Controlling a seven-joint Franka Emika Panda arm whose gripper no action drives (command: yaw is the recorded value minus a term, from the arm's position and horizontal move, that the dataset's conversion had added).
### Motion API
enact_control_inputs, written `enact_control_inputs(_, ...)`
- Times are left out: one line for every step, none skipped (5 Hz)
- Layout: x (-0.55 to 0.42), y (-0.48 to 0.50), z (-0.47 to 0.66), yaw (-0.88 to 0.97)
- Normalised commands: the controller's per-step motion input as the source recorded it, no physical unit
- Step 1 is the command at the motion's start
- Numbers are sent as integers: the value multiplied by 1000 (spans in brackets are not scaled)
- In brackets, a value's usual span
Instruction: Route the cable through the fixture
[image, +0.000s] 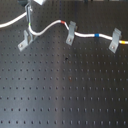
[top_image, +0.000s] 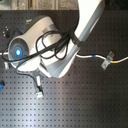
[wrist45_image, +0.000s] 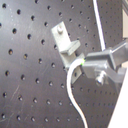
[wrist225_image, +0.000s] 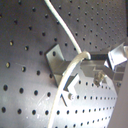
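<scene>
— Holding the long thin white cable with coloured bands (image: 47, 27) right at the small grey metal fixture with the slanted foot and upright post (image: 27, 39), near the first exterior view's left. Are you seeing it seated?

— I'm seeing it bending at the fingertips beside the post in both wrist views (wrist45_image: 75, 67), so it's not lying inside the slot yet. How's the gripper (wrist225_image: 92, 67) looking?

— Its fingers are clenching the cable just beside the post. I'm seeing the cord held clear of the fixture, not yet on it.

— Agreed. Further along it's already running past two slimmer bent grey strips (image: 71, 32), so tugging hard might drag it out of those.
</scene>
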Motion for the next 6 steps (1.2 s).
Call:
enact_control_inputs(-72, 234, 165, 0)
enact_control_inputs(145, 210, 80, 166)
enact_control_inputs(169, 68, 47, 134)
enact_control_inputs(371, -294, 12, 140)
enact_control_inputs(392, -396, 7, 169)
enact_control_inputs(-62, -68, -1, 0)
